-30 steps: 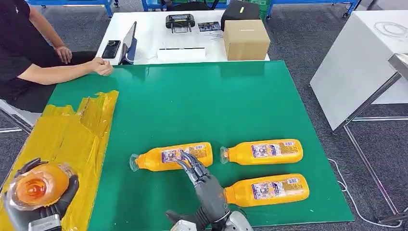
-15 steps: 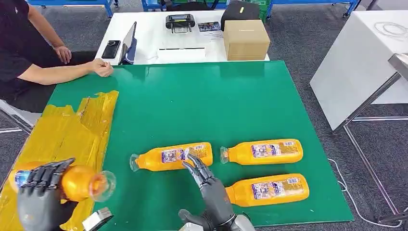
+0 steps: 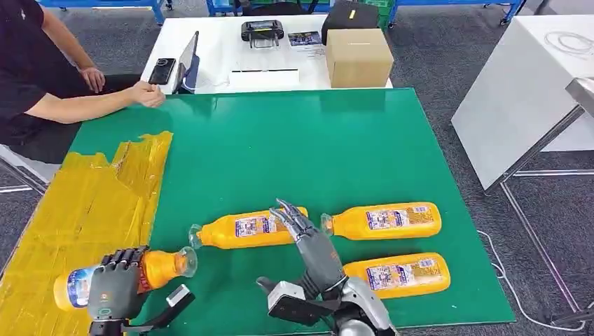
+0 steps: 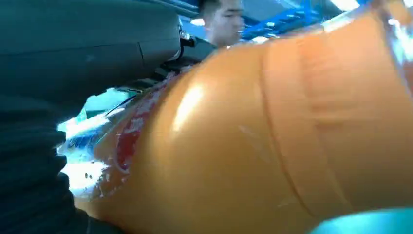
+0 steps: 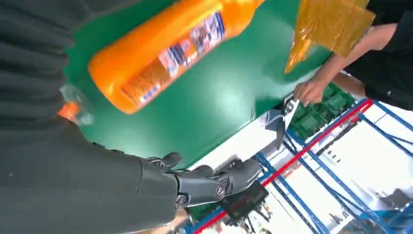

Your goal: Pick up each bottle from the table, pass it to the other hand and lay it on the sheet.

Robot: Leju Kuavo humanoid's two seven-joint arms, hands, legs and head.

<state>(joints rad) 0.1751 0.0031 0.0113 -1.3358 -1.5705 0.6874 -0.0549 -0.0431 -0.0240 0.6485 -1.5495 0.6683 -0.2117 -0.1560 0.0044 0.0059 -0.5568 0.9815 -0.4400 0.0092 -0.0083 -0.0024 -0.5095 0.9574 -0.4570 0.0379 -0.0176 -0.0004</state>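
the left hand [image 3: 112, 290] is gripping an orange plastic bottle with a clear cap [image 3: 150, 269], now turned sideways and lowered over the near edge of the crinkled yellow sheet [image 3: 91, 203], no longer facing cap-up as a second ago. so the laying step is looking nearly done. the right hand [image 3: 308, 241] is empty, fingers spread, over three more orange bottles [image 3: 385, 220] lying on the green table mat [image 3: 294, 147].

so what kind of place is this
Probably a robot lab or workshop: a green-topped test table, a white desk with a cardboard box and handheld controller, blue metal racks behind.
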